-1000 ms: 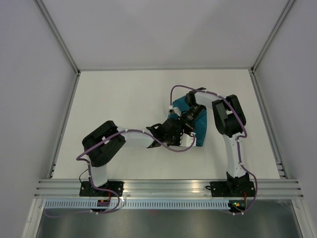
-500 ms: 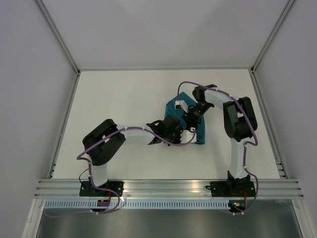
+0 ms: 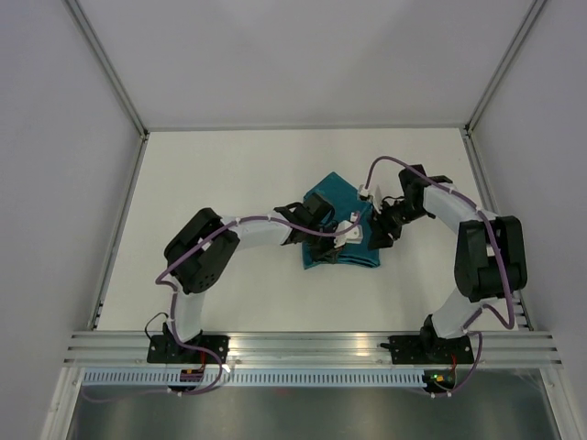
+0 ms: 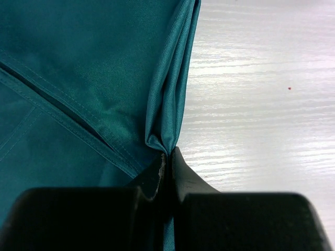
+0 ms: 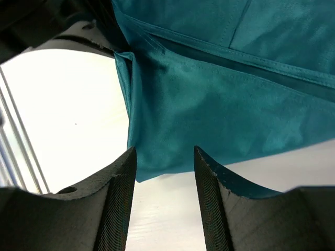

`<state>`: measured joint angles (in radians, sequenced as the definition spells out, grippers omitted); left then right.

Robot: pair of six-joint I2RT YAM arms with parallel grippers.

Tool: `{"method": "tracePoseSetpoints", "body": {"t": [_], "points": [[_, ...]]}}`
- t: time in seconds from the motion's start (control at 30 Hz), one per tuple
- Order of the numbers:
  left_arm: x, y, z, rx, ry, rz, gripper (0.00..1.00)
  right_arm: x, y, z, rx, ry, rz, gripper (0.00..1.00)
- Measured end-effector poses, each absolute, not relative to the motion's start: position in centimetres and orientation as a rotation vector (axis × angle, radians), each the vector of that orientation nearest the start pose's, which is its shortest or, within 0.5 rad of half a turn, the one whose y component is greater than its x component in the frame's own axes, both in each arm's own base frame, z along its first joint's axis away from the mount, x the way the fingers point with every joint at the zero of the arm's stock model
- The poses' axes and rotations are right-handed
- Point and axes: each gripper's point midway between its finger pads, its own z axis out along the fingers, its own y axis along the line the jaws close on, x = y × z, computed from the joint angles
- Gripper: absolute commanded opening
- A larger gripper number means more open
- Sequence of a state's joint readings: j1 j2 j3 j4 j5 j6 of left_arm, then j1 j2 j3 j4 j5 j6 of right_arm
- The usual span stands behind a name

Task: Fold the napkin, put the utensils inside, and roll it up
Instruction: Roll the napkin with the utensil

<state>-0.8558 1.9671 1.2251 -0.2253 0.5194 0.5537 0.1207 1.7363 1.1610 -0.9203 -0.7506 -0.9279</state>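
Left end effector (image 4: 167, 157) is being held closed on a pinched fold of the napkin (image 4: 78, 78), a grip being shown only by the left wrist view. Its arm is being stretched rightward from the near edge, low over the bench (image 3: 229, 174). Right end effector (image 5: 164, 151) is being held open at the napkin's right edge, gripping nothing, its arm being bent back leftward. The folded napkin is lying right of the bench's centre, long axis running roughly near to far.
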Motion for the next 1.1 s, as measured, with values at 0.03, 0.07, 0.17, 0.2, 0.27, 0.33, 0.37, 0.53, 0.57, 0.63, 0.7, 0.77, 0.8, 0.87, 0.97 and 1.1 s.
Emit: {"method": "tracePoseSetpoints", "body": {"t": [0.03, 0.07, 0.17, 0.2, 0.27, 0.33, 0.37, 0.53, 0.57, 0.63, 0.7, 0.77, 0.8, 0.87, 0.97, 1.1], "points": [[24.2, -38.3, 2.0, -2.426, -2.453, 1.101, 0.02, 27.8, 12.8, 6.6, -1.343, 2.241, 0.894, 0.54], [24.2, -38.4, 2.0, -2.390, -2.449, 1.130, 0.02, 27.7, 12.7, 6.6, -1.332, 2.222, 0.873, 0.54], [24.2, -38.4, 2.0, -2.271, -2.432, 1.214, 0.02, 27.6, 12.4, 7.0, -1.308, 2.158, 0.809, 0.55], [24.2, -38.3, 1.9, -2.230, -2.426, 1.244, 0.02, 27.6, 12.4, 7.2, -1.297, 2.132, 0.784, 0.56], [24.1, -38.3, 1.9, -2.148, -2.410, 1.308, 0.02, 27.4, 12.4, 7.6, -1.283, 2.075, 0.731, 0.57], [24.0, -38.3, 1.9, -2.069, -2.396, 1.365, 0.02, 27.1, 12.4, 8.2, -1.273, 2.023, 0.690, 0.57], [24.0, -38.2, 1.8, -2.026, -2.389, 1.390, 0.02, 27.1, 12.5, 8.5, -1.270, 1.991, 0.665, 0.58], [23.5, -37.9, 1.7, -1.829, -2.343, 1.500, 0.02, 27.5, 12.8, 9.5, -1.268, 1.871, 0.578, 0.58], [23.4, -37.9, 1.7, -1.788, -2.331, 1.518, 0.02, 27.5, 13.0, 9.5, -1.276, 1.855, 0.567, 0.58], [23.2, -37.9, 1.7, -1.708, -2.304, 1.556, 0.02, 27.2, 13.7, 9.1, -1.309, 1.827, 0.545, 0.58], [23.0, -37.9, 1.7, -1.632, -2.285, 1.577, 0.02, 26.5, 14.7, 8.6, -1.360, 1.794, 0.532, 0.58], [22.8, -38.0, 1.6, -1.572, -2.262, 1.598, 0.02, 25.6, 15.8, 8.2, -1.419, 1.755, 0.520, 0.58], [22.6, -38.0, 1.6, -1.542, -2.251, 1.607, 0.02, 25.2, 16.3, 8.0, -1.446, 1.735, 0.509, 0.59], [22.4, -37.9, 1.6, -1.494, -2.237, 1.616, 0.02, 24.4, 17.2, 7.4, -1.499, 1.699, 0.493, 0.59], [22.1, -37.8, 1.5, -1.425, -2.217, 1.631, 0.02, 23.8, 18.1, 6.8, -1.558, 1.668, 0.476, 0.60], [22.1, -37.7, 1.5, -1.350, -2.202, 1.648, 0.02, 23.5, 19.1, 6.3, -1.609, 1.632, 0.452, 0.60]]}}
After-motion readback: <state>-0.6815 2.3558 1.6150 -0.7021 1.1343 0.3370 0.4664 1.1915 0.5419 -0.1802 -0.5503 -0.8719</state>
